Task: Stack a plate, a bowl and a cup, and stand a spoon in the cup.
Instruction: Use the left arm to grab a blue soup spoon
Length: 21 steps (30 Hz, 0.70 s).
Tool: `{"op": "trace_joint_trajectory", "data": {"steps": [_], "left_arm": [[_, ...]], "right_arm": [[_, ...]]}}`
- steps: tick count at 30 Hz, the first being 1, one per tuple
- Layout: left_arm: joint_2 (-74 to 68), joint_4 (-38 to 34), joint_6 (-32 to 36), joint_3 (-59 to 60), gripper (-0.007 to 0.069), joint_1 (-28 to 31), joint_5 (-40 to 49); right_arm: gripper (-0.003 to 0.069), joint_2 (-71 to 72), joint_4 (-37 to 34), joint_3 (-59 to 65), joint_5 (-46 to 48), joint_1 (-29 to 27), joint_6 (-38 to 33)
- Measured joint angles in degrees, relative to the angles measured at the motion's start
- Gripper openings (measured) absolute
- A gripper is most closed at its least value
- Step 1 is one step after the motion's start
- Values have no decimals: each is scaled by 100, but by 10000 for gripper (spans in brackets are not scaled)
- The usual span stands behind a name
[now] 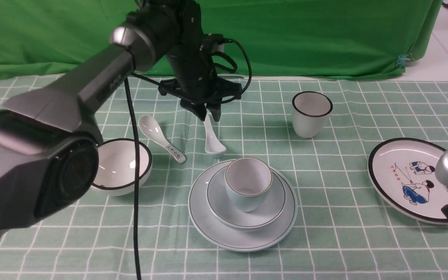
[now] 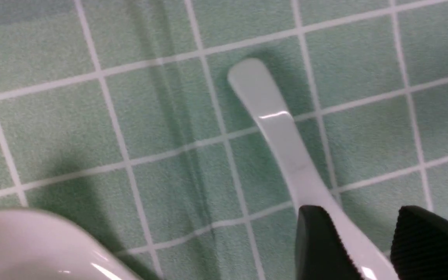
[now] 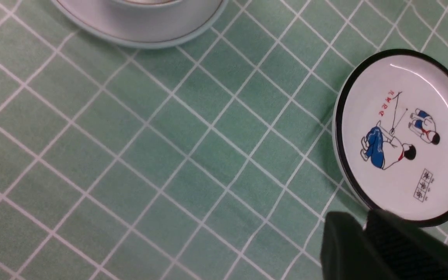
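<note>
Left gripper [image 1: 208,115] stood wide astride the spoon [image 1: 213,143], which lay on the tabletop [image 1: 325,217] just behind the stacked cup [image 1: 248,182], and I judged that closing off-centre on that slick handle could squirt it sideways.

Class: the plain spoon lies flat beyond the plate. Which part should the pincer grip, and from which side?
Grip the spoon by its slim handle, probably from above, jaws across it. It lies flat on the cloth, so only the handle's narrow sides can be pinched; the scoop is wide and rounded. The left pincer hangs open astride the handle.
</note>
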<state>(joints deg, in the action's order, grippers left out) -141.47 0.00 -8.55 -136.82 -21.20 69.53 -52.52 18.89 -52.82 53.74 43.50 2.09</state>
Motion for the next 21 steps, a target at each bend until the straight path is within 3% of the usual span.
{"op": "trace_joint_trajectory", "data": {"steps": [5,21], "left_arm": [[-214,44,-102,0,421,12,-42],[-487,0,-431,0,395,26,-858]], "right_arm": [[130,0,-5,0,-29,0,6],[141,0,-12,0,-74,0,23]]}}
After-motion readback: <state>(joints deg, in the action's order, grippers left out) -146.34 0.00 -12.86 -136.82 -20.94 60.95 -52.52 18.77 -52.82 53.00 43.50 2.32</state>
